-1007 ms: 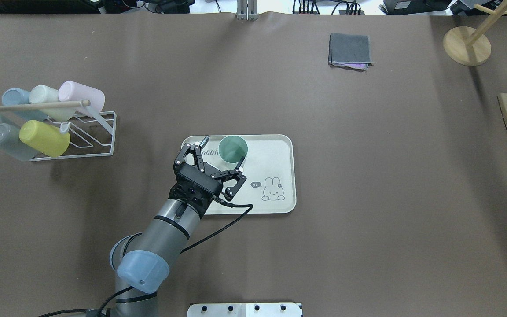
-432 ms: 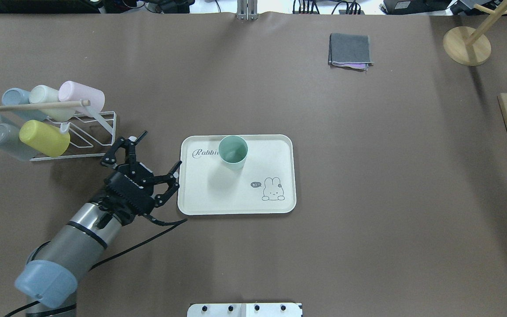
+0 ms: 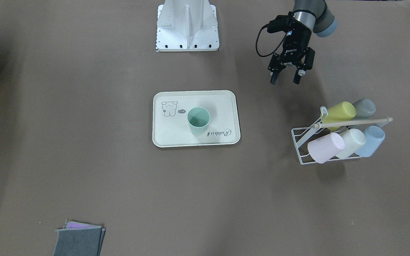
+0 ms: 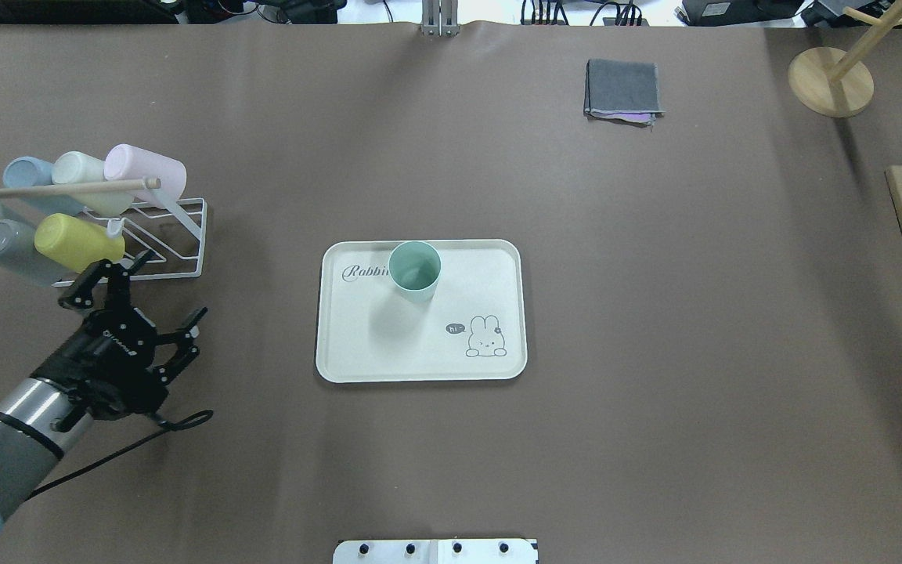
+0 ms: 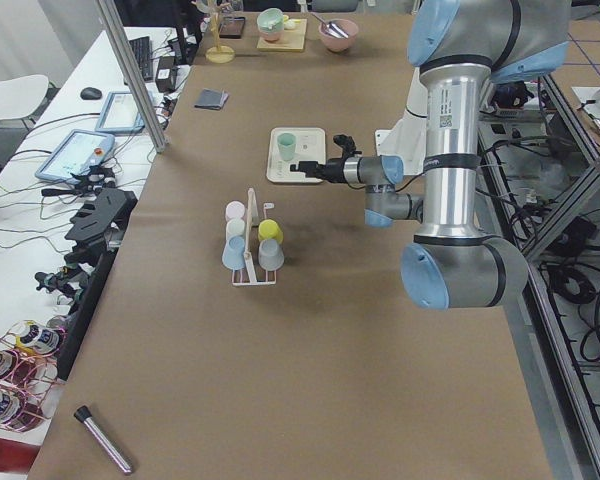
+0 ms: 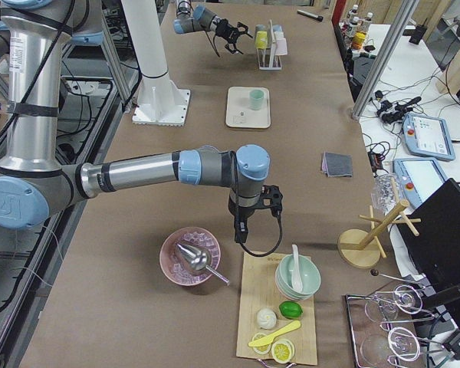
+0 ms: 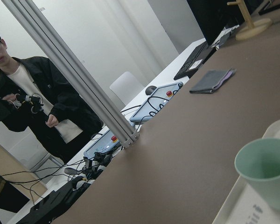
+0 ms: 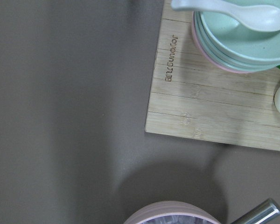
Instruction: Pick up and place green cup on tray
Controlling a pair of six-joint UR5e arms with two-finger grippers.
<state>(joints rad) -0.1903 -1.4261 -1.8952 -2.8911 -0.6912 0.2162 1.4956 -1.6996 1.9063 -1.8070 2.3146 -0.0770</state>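
Pale mint-green plastic cup (image 3: 198, 121) stands upright on the cream rectangular tray (image 3: 176, 133), well to the right of the left gripper (image 3: 285, 80), its fingers (image 3: 273, 79) spread and empty.

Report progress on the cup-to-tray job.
Done: the green cup stands upright on the tray, by its Rabbit print. In hand: nothing; the left gripper is open, empty and off to the tray's side. Left: nothing of the placing that I can see; the job looks finished.
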